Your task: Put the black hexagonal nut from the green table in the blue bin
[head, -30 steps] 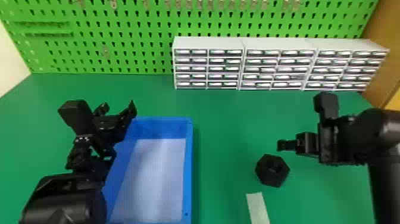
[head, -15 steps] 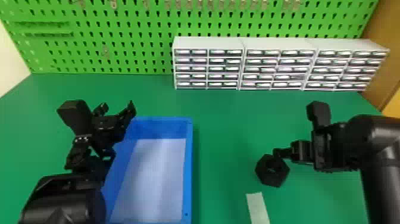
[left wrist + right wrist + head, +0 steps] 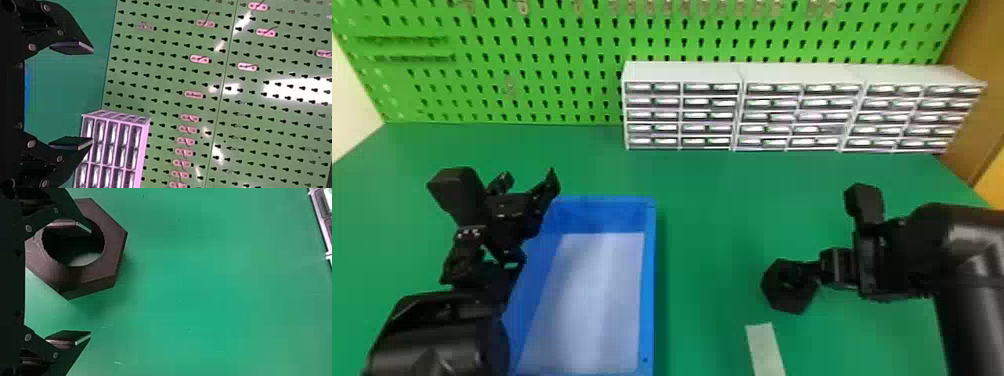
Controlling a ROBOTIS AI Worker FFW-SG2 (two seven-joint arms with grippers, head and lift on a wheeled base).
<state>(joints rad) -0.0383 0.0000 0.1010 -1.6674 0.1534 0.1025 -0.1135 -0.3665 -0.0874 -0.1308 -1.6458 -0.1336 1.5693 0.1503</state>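
Black, our left hand (image 3: pixel 92 95) hangs released at the left of the head view, near the blue bin (image 3: pixel 648 280), whose right wall we could clip if we carry too low. Right of centre, the black hexagonal nut (image 3: pixel 789 300) lies on the green desk (image 3: pixel 707 250). Our right hand (image 3: pixel 91 282) is spread, one finger at the nut's hole, one outside; too shallow a bite might let it slip or tip.

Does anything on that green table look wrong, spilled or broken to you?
Nothing looks spilled or damaged: the black nut lies flat on the green table and the blue bin sits upright. Only the pale strip near the nut seems slightly odd, its purpose unclear.
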